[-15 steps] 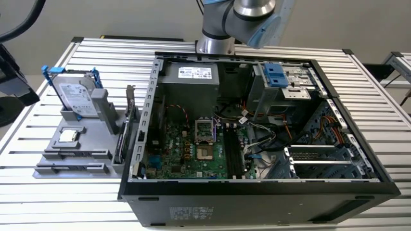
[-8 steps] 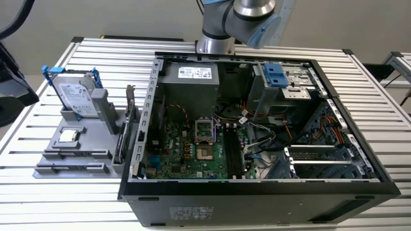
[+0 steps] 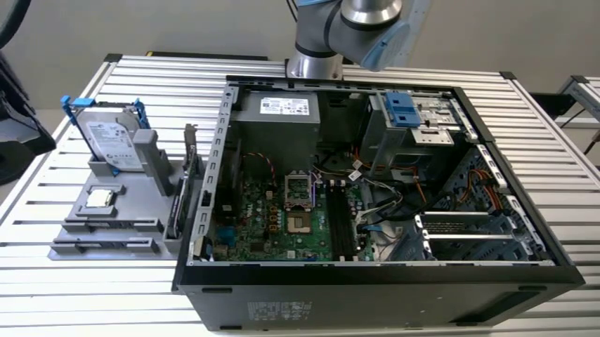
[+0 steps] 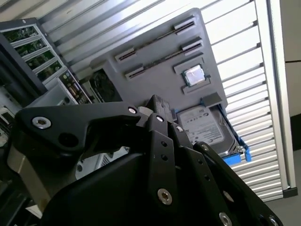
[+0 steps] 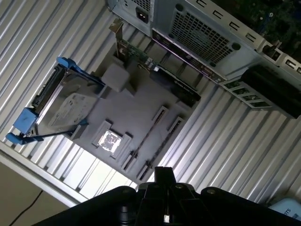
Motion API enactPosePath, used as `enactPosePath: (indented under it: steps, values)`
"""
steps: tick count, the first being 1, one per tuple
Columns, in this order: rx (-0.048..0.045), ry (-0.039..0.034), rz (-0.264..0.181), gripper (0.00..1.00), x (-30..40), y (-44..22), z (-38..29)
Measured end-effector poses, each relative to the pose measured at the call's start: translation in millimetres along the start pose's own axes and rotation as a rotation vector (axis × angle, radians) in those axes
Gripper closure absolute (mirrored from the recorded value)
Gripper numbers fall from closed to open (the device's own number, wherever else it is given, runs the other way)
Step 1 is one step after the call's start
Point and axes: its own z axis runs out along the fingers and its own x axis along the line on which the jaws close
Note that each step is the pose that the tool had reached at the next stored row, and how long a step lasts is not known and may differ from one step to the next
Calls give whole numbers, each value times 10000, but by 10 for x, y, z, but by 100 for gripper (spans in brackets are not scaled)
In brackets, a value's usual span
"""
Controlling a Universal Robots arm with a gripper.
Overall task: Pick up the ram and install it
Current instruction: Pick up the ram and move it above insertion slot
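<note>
Ram point(image 5: 145, 136) point(image 4: 155, 41) is a thin dark stick standing on edge in a slot of the matte gray plastic holder point(image 3: 131, 210). In both wrist views it's basically a skinny line between two little end clips. In the exterior view, the holder sits on the ribbed metal table point(image 3: 56, 295) at 9 o'clock from the open black case point(image 3: 375, 277), with a shiny silver hard drive point(image 3: 111, 144) at the holder's 12 o'clock end. The gripper point(image 5: 164, 175) is black and blocky, with its fingers pressed together on nothing, well apart from the ram.
</note>
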Motion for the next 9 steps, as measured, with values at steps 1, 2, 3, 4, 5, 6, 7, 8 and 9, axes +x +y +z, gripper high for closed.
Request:
enactPosePath:
  steps: [1,2,3,4,5,6,7,8,9]
  values:
    - [1,-3,76,100,1,-1,0]
    - [3,-7,156,100,1,-2,0]
    - [3,-11,233,100,2,-3,0]
    - [5,-14,310,100,2,-3,0]
    - [6,-18,392,100,3,-4,0]
    - [7,-22,468,100,3,-5,0]
    - [9,-26,549,100,4,-6,0]
    - [10,-30,630,100,4,-7,0]
    - [11,-33,708,100,5,-7,0]
